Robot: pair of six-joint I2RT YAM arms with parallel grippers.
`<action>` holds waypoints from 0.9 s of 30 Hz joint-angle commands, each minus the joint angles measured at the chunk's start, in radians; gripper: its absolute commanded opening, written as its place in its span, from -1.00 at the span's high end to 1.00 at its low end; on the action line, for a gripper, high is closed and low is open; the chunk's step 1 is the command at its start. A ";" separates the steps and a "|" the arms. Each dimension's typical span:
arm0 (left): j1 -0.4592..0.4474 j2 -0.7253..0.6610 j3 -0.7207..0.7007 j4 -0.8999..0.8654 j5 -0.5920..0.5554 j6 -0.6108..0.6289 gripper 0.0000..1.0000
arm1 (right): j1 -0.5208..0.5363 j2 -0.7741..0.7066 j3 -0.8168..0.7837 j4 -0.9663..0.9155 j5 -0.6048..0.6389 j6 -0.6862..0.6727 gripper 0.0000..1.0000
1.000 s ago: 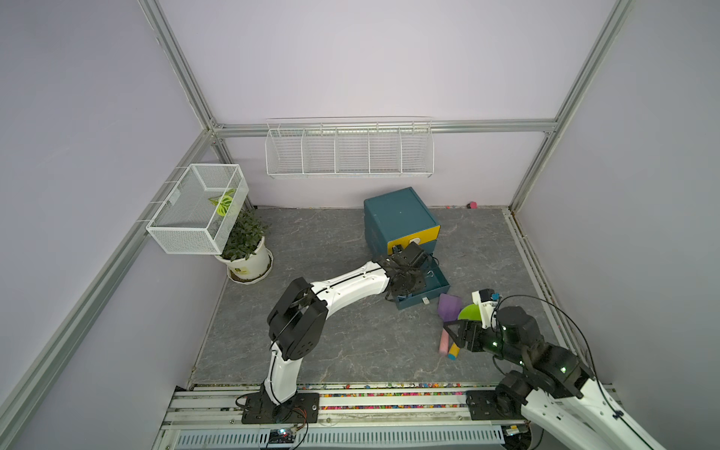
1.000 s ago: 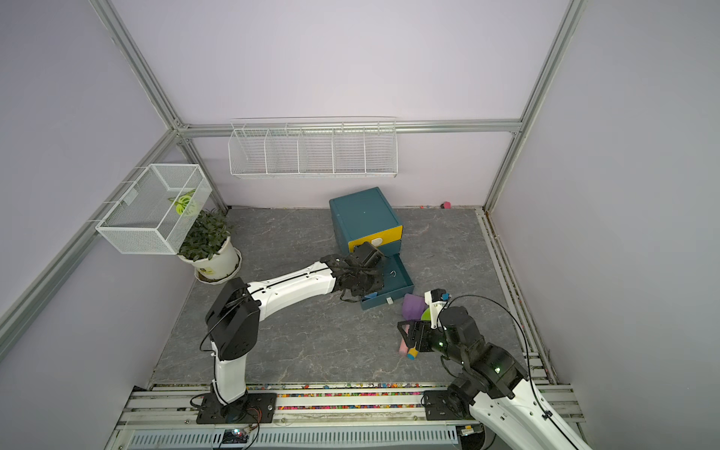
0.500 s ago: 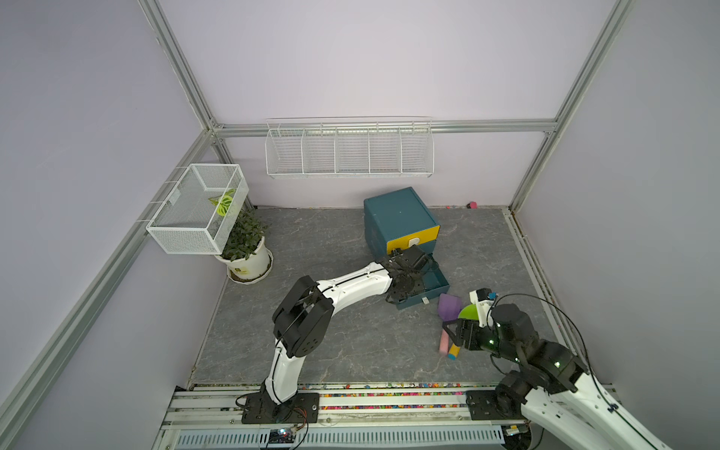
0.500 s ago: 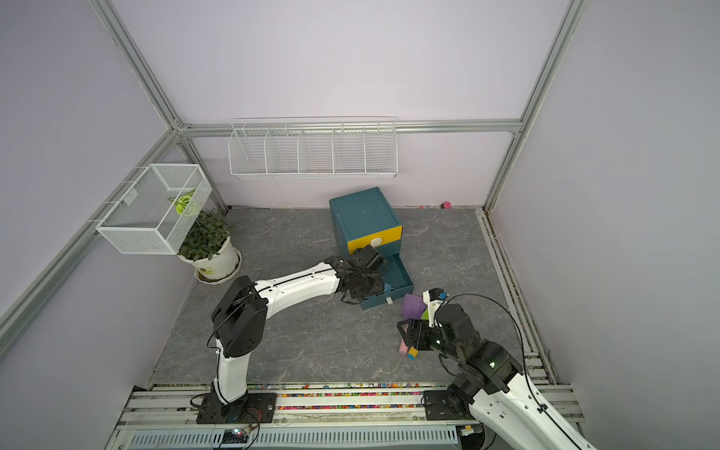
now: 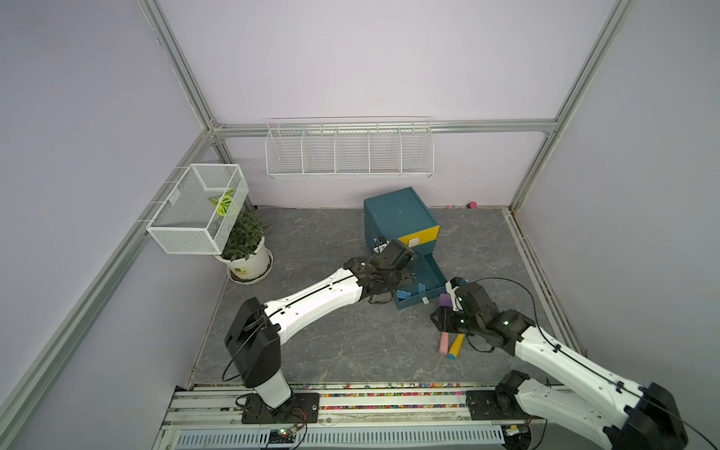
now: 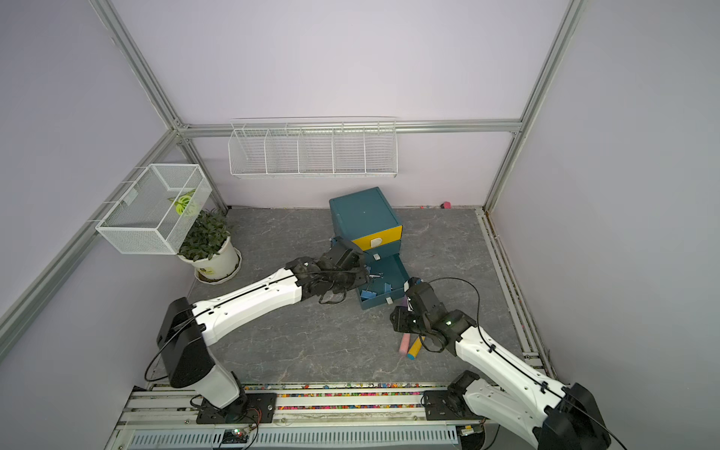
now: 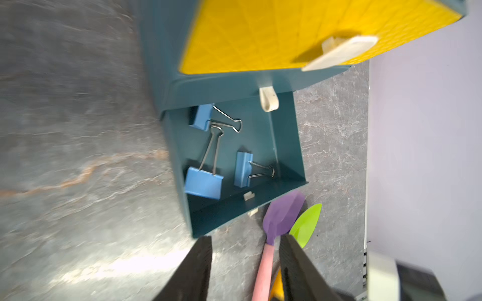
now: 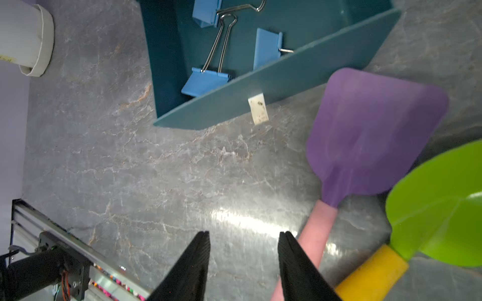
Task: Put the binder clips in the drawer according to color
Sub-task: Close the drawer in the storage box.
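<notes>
The drawer cabinet (image 5: 401, 218) is dark teal with a yellow top drawer (image 7: 287, 34). Its bottom drawer (image 5: 432, 286) stands pulled out. Three blue binder clips lie inside it: one (image 7: 203, 183) by the front corner, one (image 7: 243, 169) on edge, one (image 7: 202, 117) partly under the cabinet. My left gripper (image 7: 245, 242) hovers open and empty just outside the drawer's front corner. My right gripper (image 8: 243, 238) is open and empty above the purple shovel's pink handle in front of the drawer's front wall (image 8: 287, 78).
A purple shovel (image 8: 373, 130) with a pink handle and a green shovel (image 8: 438, 208) with a yellow handle lie beside the open drawer, near my right gripper. A potted plant (image 5: 245, 249) and white wire baskets (image 5: 348, 148) stand at the left and back. A small pink object (image 5: 472, 205) lies by the back wall.
My left gripper has opened wider beside the drawer. The right gripper's jaws have come closer together, and the right arm has shifted slightly toward the drawer.
</notes>
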 commanded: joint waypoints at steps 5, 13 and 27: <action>0.007 -0.148 -0.209 -0.057 -0.124 -0.054 0.05 | -0.108 0.174 -0.010 0.304 -0.114 0.052 0.13; 0.017 -0.371 -0.449 -0.061 -0.218 -0.124 0.05 | -0.142 0.303 -0.014 0.387 -0.163 0.116 0.20; 0.045 -0.495 -0.513 -0.106 -0.245 -0.127 0.06 | -0.157 0.387 -0.072 0.571 -0.192 0.195 0.31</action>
